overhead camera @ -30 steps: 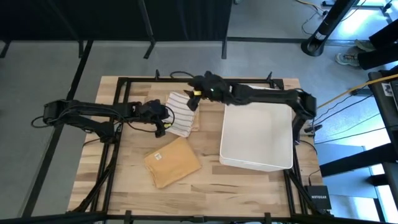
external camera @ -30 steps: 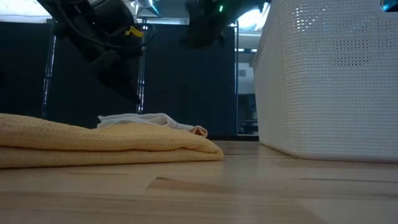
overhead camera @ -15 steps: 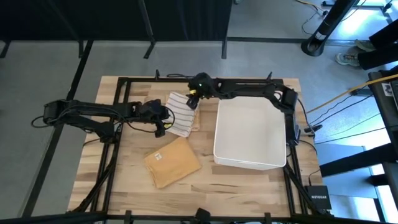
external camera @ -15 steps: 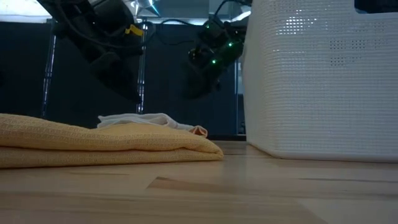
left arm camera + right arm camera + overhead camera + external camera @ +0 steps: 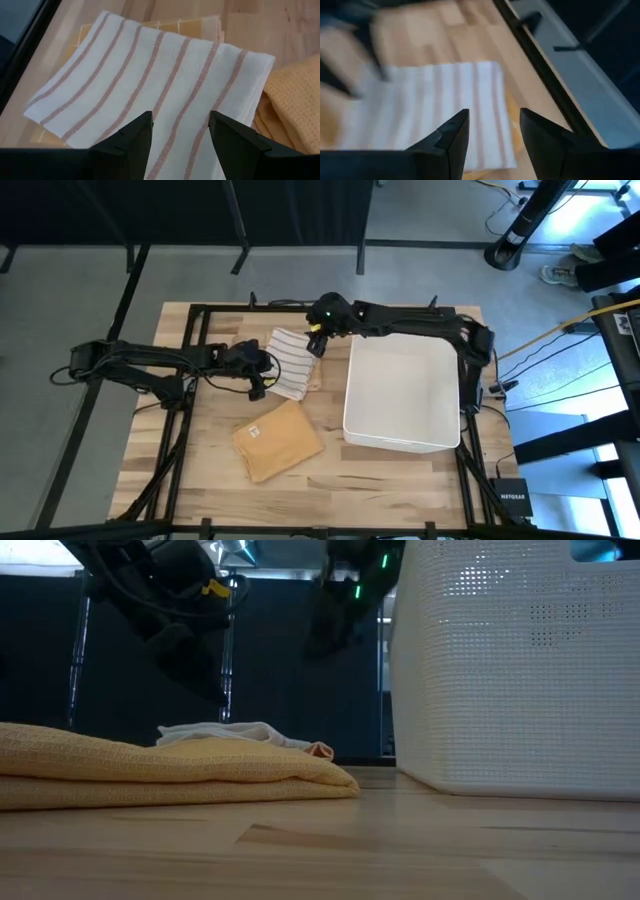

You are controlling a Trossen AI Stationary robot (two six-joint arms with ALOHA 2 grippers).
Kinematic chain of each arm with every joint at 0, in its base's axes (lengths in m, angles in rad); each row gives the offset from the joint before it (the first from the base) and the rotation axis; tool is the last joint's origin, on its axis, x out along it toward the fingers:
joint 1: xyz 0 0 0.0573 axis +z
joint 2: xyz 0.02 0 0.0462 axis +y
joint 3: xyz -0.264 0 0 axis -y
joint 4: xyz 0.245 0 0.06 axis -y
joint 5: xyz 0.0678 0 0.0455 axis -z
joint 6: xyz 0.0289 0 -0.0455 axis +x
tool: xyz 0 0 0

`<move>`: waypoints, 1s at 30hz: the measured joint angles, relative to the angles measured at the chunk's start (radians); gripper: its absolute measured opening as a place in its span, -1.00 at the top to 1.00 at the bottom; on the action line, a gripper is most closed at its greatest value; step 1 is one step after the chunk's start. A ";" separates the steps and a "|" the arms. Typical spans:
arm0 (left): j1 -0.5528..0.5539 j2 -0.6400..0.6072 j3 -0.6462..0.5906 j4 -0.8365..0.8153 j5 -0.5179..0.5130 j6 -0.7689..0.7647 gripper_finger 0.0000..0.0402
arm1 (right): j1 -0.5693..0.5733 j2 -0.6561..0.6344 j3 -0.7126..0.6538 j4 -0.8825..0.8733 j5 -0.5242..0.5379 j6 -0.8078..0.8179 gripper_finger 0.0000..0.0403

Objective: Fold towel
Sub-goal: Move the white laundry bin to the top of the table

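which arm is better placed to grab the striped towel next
Probably left. The left pincer hovers open right at the striped towel, which fills its wrist view. The right pincer, also open, sits at the towel's far corner, beside the white bin.

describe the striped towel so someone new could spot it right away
Find the big white bin on the table's right half. Just left of its far corner lies the striped towel, between the two hands. It is white with thin brown stripes, unlike the plain yellow towel nearer the front edge.
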 joint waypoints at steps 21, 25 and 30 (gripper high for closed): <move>0.000 0.000 0.000 -0.003 0.001 -0.030 0.07 | 0.750 -0.203 0.387 -1.024 -0.031 0.743 0.12; 0.000 0.000 0.000 -0.004 0.001 -0.033 0.07 | 0.877 -0.199 0.363 -1.031 0.000 0.910 0.12; 0.000 0.000 0.000 -0.008 0.001 -0.035 0.07 | 0.976 -0.197 0.262 -1.076 0.067 1.026 0.12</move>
